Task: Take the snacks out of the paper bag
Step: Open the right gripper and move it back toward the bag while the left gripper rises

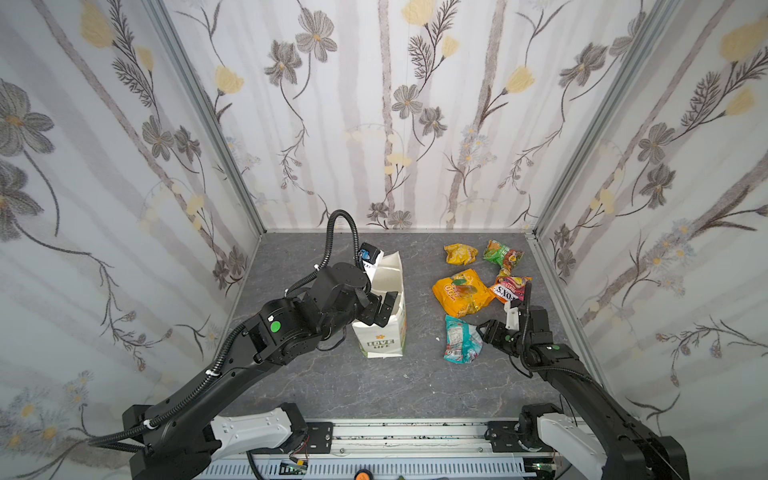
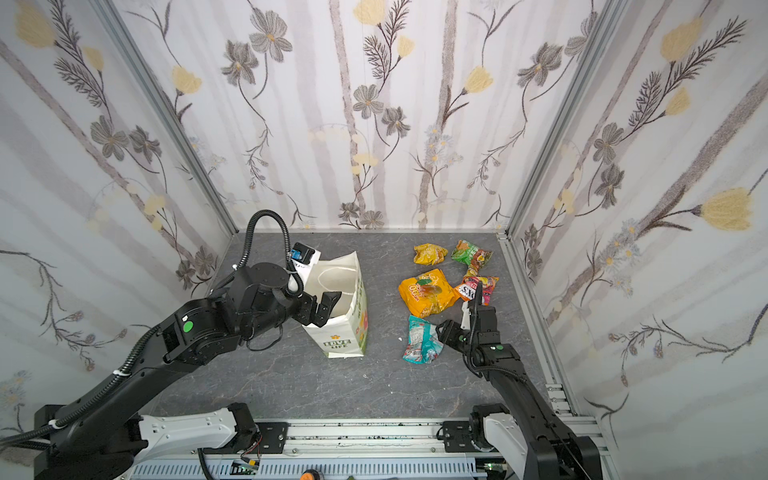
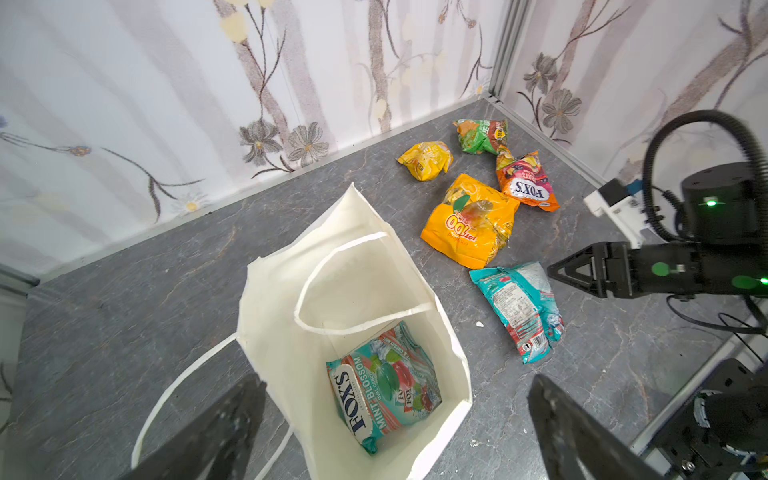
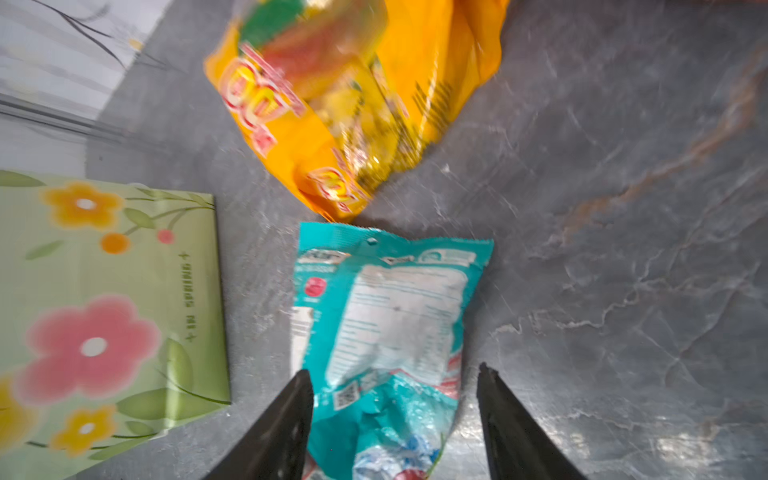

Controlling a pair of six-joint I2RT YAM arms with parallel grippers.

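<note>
Fingers of right arm (image 4: pixel 282 428) parted around teal packet (image 4: pixel 386 316)'s crumpled edge.

We log a matte black left arm (image 1: pixel 216 374) and right arm (image 1: pixel 590 390), white base shells (image 1: pixel 249 430), green dot stickers (image 1: pixel 274 326), and ribbed black cable hoses (image 1: pixel 340 216).

Paper bag (image 2: pixel 347 332) upright mid-table, mouth open, LOVE LIFE lettering on near face. Left gripper (image 2: pixel 326 308) at bag's left rim, jaws spread wide. Right of bag on grey marbled table (image 2: pixel 291 386): yellow packet (image 2: pixel 429 253) and green packet (image 2: pixel 471 252) near back wall; orange-yellow packet (image 2: pixel 426 293) and red-orange packet (image 2: pixel 482 286) mid; teal packet (image 2: pixel 419 347) nearest. Right gripper (image 2: pixel 444 329) at teal packet's right edge, jaw stance unclear.
</note>
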